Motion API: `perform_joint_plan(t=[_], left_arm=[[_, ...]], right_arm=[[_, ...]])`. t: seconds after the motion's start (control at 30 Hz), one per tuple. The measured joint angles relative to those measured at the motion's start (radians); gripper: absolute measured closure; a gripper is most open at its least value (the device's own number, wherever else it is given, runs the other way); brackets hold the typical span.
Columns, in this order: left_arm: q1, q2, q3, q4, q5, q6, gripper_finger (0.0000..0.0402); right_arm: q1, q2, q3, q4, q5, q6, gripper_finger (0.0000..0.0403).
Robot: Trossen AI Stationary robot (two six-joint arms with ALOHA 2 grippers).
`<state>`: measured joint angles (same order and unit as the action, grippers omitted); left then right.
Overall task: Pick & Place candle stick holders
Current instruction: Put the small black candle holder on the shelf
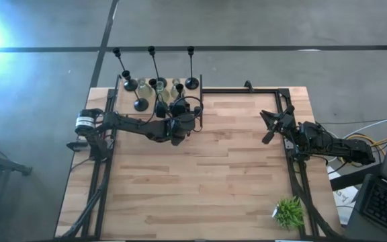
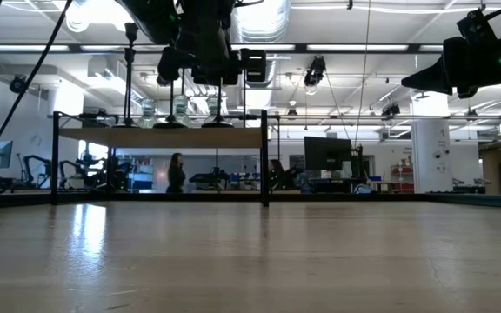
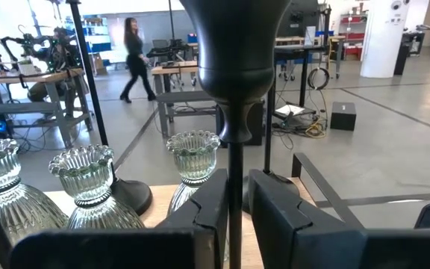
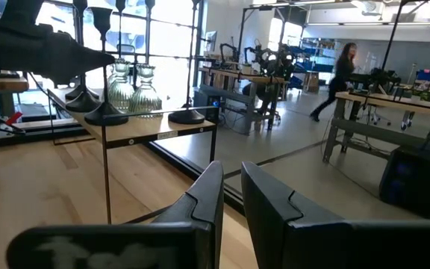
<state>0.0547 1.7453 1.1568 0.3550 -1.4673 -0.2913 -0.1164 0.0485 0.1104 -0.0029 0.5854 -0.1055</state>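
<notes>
Several black candle stick holders (image 1: 140, 102) with round bases and thin stems, and three squat clear glass ones (image 3: 88, 187), stand on their bases on a raised wooden shelf (image 2: 159, 136) at the table's far left. My left gripper (image 1: 179, 111) is at the shelf's right end, shut on one black holder (image 3: 234, 45), whose cup stands above the fingers. The low view shows this gripper (image 2: 207, 65) above shelf height. My right gripper (image 1: 266, 126) hangs shut and empty over the table's far right, and also shows in its own wrist view (image 4: 232, 190). My left gripper pinches the black holder's thin stem (image 3: 235, 161), a little below its cup, between its two fingers. The fingers come level from the table's near side and lie across the stem. The holder stands upright. Its base is hidden below the fingers in the left wrist view, but the low view shows it resting on the shelf.
A black metal frame (image 1: 291, 121) runs along the table's far and side edges. A small green potted plant (image 1: 289, 212) stands at the near right corner. A person (image 3: 134, 56) walks in the room beyond. Bare wood (image 1: 200, 181) fills the table's middle and near part.
</notes>
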Motion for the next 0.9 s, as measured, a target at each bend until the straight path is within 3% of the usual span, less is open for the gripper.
perform_joint_plan(t=[0.9], left_arm=[[0.0,0.0,0.0,0.01,0.008,0.046,0.0344]], right_arm=[[0.0,0.0,0.0,0.0,0.0,0.0,0.036]])
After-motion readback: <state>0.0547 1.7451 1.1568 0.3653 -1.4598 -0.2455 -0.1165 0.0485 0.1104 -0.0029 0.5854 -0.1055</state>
